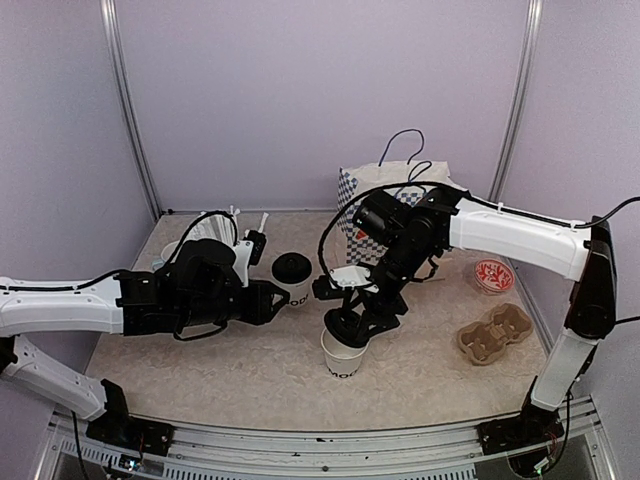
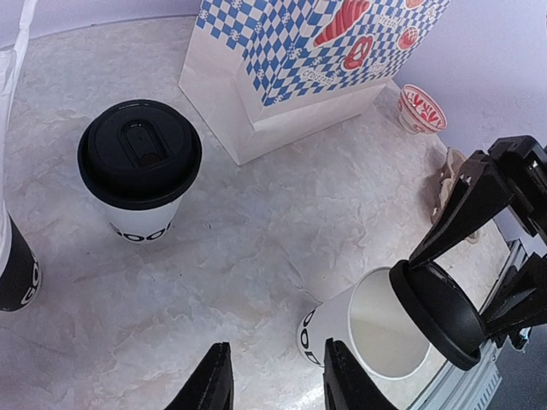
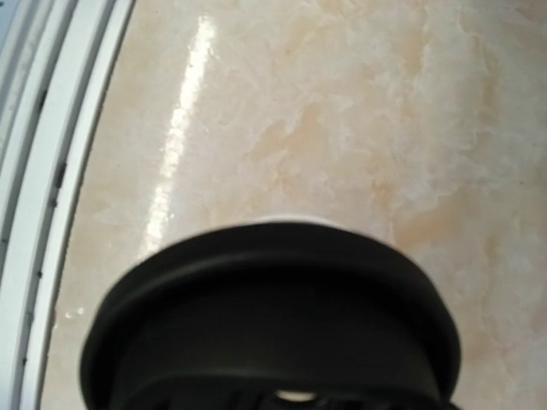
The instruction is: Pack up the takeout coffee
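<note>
- Black cup: it stands at the far left of the worktop, behind my left arm.
- Left arm: it extends level from the left edge toward the centre, with the wrist low over the worktop.
- Left claw: it points to the right. The fingers are spread apart with nothing between them.
- Lidded coffee cup: it stands upright on the worktop with its black lid seated. In the top view it is just beyond my left claw.
- Open coffee cup: it stands upright near the front centre of the worktop. Its mouth is mostly uncovered in the left wrist view.
- Right claw: it points down directly above the open coffee cup and is clamped on the loose lid.
- Loose lid: I hold it tilted at the rim of the open coffee cup. I cannot tell whether it touches the rim.
- Paper bag: it stands upright at the rear centre, blue-checked, behind my right wrist.
- Right arm: the upper link rises from the base at the right edge. The forearm reaches left in front of the paper bag, and the wrist bends downward.
- Red-patterned dish: it sits right of the paper bag.
- Cardboard carrier: it lies at the right, nearer than the red-patterned dish.
</note>
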### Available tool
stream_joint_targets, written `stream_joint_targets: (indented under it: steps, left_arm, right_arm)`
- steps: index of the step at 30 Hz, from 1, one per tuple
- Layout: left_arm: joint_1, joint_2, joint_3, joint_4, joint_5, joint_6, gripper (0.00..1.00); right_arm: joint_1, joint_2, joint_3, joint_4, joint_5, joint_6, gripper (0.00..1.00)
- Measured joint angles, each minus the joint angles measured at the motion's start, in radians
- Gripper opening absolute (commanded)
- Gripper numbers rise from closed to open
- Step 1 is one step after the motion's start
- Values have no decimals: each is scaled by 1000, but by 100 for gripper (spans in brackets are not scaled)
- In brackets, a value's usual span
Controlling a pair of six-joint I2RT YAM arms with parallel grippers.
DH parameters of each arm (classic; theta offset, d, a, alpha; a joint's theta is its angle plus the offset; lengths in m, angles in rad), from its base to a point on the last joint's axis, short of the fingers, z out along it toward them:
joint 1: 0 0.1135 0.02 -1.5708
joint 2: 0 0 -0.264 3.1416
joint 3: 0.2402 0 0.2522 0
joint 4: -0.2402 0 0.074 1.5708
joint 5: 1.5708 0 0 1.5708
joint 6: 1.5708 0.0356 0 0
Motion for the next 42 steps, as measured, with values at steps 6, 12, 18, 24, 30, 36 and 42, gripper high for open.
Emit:
stream_joint_targets:
  steps: [6, 12, 18, 24, 30, 36, 42]
  left_arm:
    - [0, 0, 0, 9, 0, 0, 37]
    - [0, 0, -2, 11, 0, 0, 37]
    - [0, 0, -6, 12, 0, 0, 37]
    - [0, 0, -14, 12, 0, 0, 37]
    - [0, 0, -14, 12, 0, 0, 37]
    - [0, -1, -14, 12, 0, 0, 37]
    - [4, -8, -14, 12, 0, 0, 37]
  right_arm:
    - [3, 4, 7, -4, 34, 10, 69]
    - [9, 26, 7, -4, 48, 16, 69]
    - [17, 35, 7, -4, 57, 16, 69]
    - [23, 44, 7, -4, 71, 17, 69]
    - [32, 51, 8, -5, 87, 20, 69]
    - [35, 51, 32, -14, 102, 21, 69]
    - [35, 47, 33, -18, 131, 24, 69]
